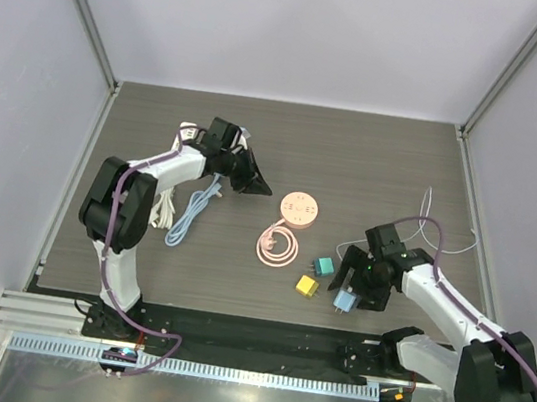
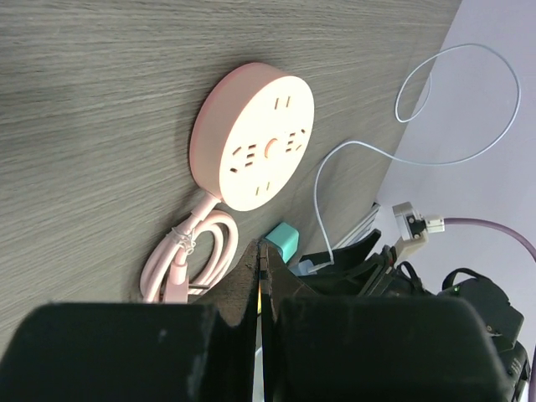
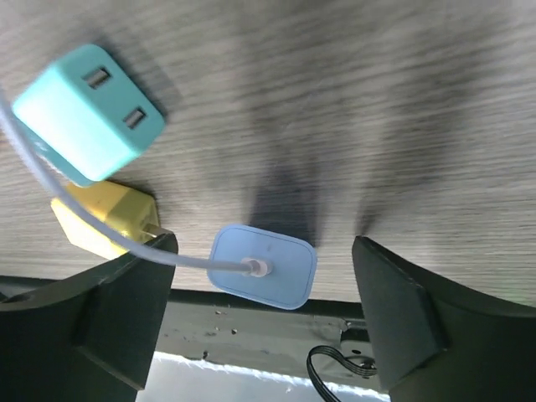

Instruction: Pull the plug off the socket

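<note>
The round pink socket [image 1: 301,209] [image 2: 260,138] lies mid-table, and nothing sits in the slots on its face. A light blue plug [image 1: 343,301] [image 3: 262,266] with a white cable lies near the table's front edge. My right gripper [image 1: 357,291] [image 3: 262,247] is open around it, a finger on each side and a gap to both. My left gripper [image 1: 264,190] [image 2: 260,249] is shut on nothing, just left of the socket.
A teal plug [image 1: 322,267] [image 3: 88,113] and a yellow plug [image 1: 307,286] [image 3: 100,222] lie left of the blue one. The socket's coiled pink cord [image 1: 277,246] lies in front of it. Bundled cables [image 1: 191,212] rest at the left, and a thin white cable [image 1: 437,226] loops at the right.
</note>
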You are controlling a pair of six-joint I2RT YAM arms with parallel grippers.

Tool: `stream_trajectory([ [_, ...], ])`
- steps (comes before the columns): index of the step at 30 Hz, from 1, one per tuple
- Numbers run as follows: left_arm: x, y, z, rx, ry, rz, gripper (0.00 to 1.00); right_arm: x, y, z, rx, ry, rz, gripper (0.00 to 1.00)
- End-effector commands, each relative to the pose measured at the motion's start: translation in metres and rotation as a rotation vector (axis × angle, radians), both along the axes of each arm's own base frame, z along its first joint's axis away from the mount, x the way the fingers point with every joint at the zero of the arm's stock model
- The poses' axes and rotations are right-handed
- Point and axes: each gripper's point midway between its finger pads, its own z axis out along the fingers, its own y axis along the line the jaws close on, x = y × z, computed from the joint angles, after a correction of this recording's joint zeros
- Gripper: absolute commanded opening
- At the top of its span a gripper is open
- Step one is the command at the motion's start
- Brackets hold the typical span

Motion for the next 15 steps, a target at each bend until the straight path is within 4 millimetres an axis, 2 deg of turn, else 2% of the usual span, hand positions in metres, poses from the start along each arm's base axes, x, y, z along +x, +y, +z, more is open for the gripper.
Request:
stream_trajectory([
  [1, 0.0, -0.006, 0.03, -0.059, -0.069, -0.019, 0.0, 0.028, 0.001, 0.024, 0.0, -0.131, -0.024, 0.92],
  [2, -0.001, -0.006, 0.03, -0.057, -0.068, -0.018, 0.0, 0.038, 0.002, 0.036, -0.003, -0.168, -0.026, 1.0],
  [4, -0.002, -0.006, 0.034, -0.063, -0.075, -0.017, 0.0, 0.05, -0.007, 0.052, -0.057, -0.223, -0.044, 1.0],
  [5, -0.002, -0.006, 0.036, -0.066, -0.081, -0.017, 0.0, 0.062, -0.005, 0.071, -0.051, -0.274, -0.047, 1.0],
  [7, -0.002, -0.005, 0.041, -0.069, -0.093, -0.012, 0.0, 0.08, -0.014, 0.088, -0.113, -0.345, -0.05, 1.0],
  [8, -0.002, -0.005, 0.041, -0.07, -0.095, -0.012, 0.0, 0.096, -0.015, 0.104, -0.138, -0.384, -0.058, 1.0],
  [10, -0.002, -0.004, 0.045, -0.071, -0.106, -0.009, 0.0, 0.111, -0.012, 0.116, -0.166, -0.413, -0.03, 1.0],
  [11, -0.002, -0.005, 0.044, -0.07, -0.106, -0.009, 0.0, 0.127, -0.009, 0.127, -0.19, -0.445, -0.028, 1.0],
  [13, -0.001, -0.004, 0.046, -0.072, -0.11, -0.008, 0.0, 0.14, 0.012, 0.134, -0.19, -0.478, 0.018, 1.0],
  [14, -0.001, -0.004, 0.046, -0.072, -0.109, -0.007, 0.0, 0.156, 0.027, 0.136, -0.174, -0.497, 0.033, 1.0],
  [15, -0.001, -0.004, 0.045, -0.069, -0.111, -0.007, 0.0, 0.158, 0.047, 0.135, -0.151, -0.503, 0.076, 1.0],
])
